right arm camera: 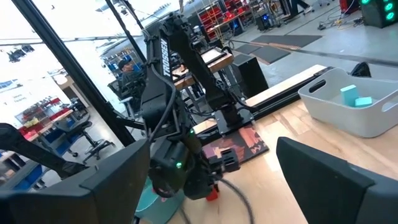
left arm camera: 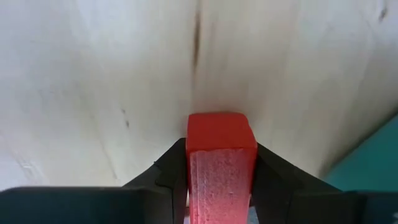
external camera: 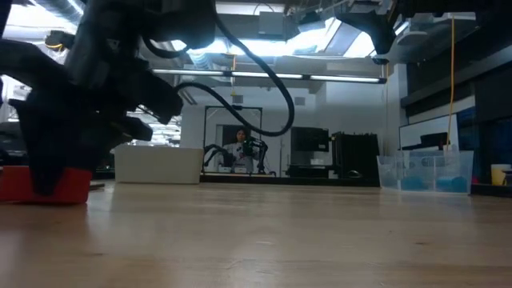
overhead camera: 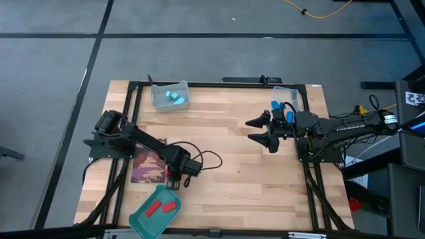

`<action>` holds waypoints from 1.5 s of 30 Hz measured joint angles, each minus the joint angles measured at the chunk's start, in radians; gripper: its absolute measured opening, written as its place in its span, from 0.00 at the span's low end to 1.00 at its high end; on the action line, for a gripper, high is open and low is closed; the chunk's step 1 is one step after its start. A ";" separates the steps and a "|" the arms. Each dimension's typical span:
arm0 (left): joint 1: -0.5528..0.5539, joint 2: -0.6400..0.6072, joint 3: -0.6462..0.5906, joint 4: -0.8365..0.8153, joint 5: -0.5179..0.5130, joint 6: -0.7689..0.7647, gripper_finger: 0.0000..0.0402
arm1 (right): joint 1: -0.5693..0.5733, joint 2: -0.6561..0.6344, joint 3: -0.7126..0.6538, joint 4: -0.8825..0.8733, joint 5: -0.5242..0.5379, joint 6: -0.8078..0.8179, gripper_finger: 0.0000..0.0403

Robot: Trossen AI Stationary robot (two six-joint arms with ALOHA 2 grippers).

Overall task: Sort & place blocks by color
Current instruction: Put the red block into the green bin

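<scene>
The left gripper is down at the wooden table, just beside the teal tray at the table's front edge. Its two dark fingers are pressed against both sides of a red block, which sits squarely between them; the left wrist view shows the block's sides in contact with the finger pads, with bare table beyond it and a corner of the tray at the edge. In the low view the same red block rests on the table surface under the arm. Two more red blocks lie inside the teal tray. Light cyan blocks sit in a light grey bin at the table's far edge. A second, clear bin stands at the far right corner, blue blocks showing beside the right arm. The right gripper hangs over the right half of the table, well apart from the left gripper, its fingers spread wide and holding nothing. A dark printed mat lies beneath the left arm.
</scene>
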 joint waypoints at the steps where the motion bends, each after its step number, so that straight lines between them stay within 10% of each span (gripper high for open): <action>1: 0.007 0.000 0.000 0.000 0.001 0.000 0.30 | 0.000 0.000 0.000 0.000 -0.003 0.012 0.87; 13: 0.090 -0.207 0.000 0.050 0.022 0.044 0.30 | 0.000 0.000 0.000 0.000 -0.005 0.018 0.87; 21: 0.139 -0.462 -0.018 0.577 -0.213 0.021 0.30 | 0.000 0.000 0.000 -0.002 -0.005 0.017 0.87; 32: 0.198 -0.505 -0.307 1.422 -0.328 -0.056 0.30 | 0.000 0.000 0.000 0.011 -0.016 0.015 0.87; 45: 0.198 -0.504 -0.404 1.580 -0.364 -0.088 0.30 | 0.001 0.000 0.000 0.016 -0.031 -0.035 0.87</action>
